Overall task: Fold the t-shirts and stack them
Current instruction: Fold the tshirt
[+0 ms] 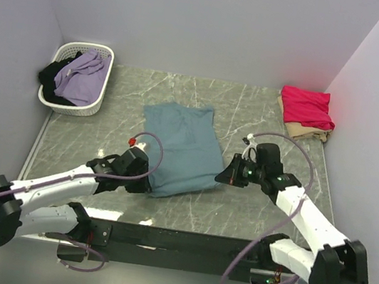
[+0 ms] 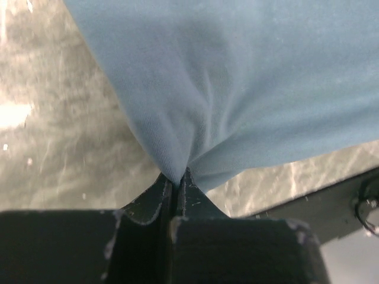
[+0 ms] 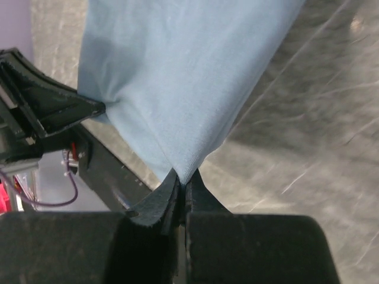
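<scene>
Teal-blue t-shirt [image 1: 185,148] partly folded mid-table; clamps its near corners tight, left gripper [image 1: 148,183] near-left, right gripper [image 1: 220,178] near-right.

- The top view looked down from high behind the near edge over the whole counter [image 1: 266,111].
- Each wrist view sat close behind its fingers [image 2: 148,204], facing the shirt [image 2: 237,89] all three shared.

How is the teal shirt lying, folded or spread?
Partly folded: teal shirt shows no sleeves; left gripper and right gripper pinch its near corners.
</scene>
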{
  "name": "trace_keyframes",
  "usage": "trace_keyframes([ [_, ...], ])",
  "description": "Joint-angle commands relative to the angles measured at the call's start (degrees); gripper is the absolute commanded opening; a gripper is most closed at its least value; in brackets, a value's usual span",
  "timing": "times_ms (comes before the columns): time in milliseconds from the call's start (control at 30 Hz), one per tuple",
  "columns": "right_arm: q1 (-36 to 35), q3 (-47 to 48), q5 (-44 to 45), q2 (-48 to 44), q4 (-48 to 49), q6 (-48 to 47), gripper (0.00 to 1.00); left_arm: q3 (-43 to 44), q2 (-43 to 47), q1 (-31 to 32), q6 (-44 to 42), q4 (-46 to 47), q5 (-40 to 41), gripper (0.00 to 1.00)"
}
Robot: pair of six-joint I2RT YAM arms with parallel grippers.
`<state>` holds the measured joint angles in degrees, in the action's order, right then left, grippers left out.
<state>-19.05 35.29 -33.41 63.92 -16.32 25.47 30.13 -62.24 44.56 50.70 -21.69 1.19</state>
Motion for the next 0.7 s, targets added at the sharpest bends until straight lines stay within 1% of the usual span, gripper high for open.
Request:
trace_keyframes([
  [0,-4.7,-1.3,2.0,-7.2,-4.5,3.3,0.0,4.1,4.4,1.1,-1.0,-9.9,-1.7,0.01],
  [100,-8.8,-1.9,4.9,-10.8,-7.1,6.2,0.0,5.6,6.9,1.7,1.0,-12.4,-2.4,0.01],
  [133,-11.3,-2.6,5.4,-11.8,-7.6,6.9,0.0,5.8,8.3,2.1,1.4,-13.7,-2.7,0.01],
  [233,-15.4,-3.0,6.9,-15.1,-9.2,10.4,0.0,7.2,10.5,2.6,3.4,-18.0,-1.7,0.01],
  [300,-16.5,-2.5,9.6,-17.2,-10.2,11.7,0.0,9.2,11.4,2.6,3.8,-19.8,-1.4,0.01],
  [367,-16.6,-0.3,11.7,-18.0,-12.3,11.4,0.0,11.0,11.3,2.6,3.7,-21.6,1.2,0.01],
  [500,-16.6,5.3,19.1,-15.2,-14.5,9.0,0.0,16.7,7.1,2.6,3.4,-23.7,4.8,0.01],
  [533,-16.5,7.4,20.5,-14.4,-14.7,8.5,0.0,17.8,6.1,2.6,3.4,-24.2,6.7,0.01],
  [667,-16.1,13.0,25.9,-7.0,-14.4,4.6,0.0,22.2,1.3,2.6,1.9,-25.0,11.3,0.01],
])
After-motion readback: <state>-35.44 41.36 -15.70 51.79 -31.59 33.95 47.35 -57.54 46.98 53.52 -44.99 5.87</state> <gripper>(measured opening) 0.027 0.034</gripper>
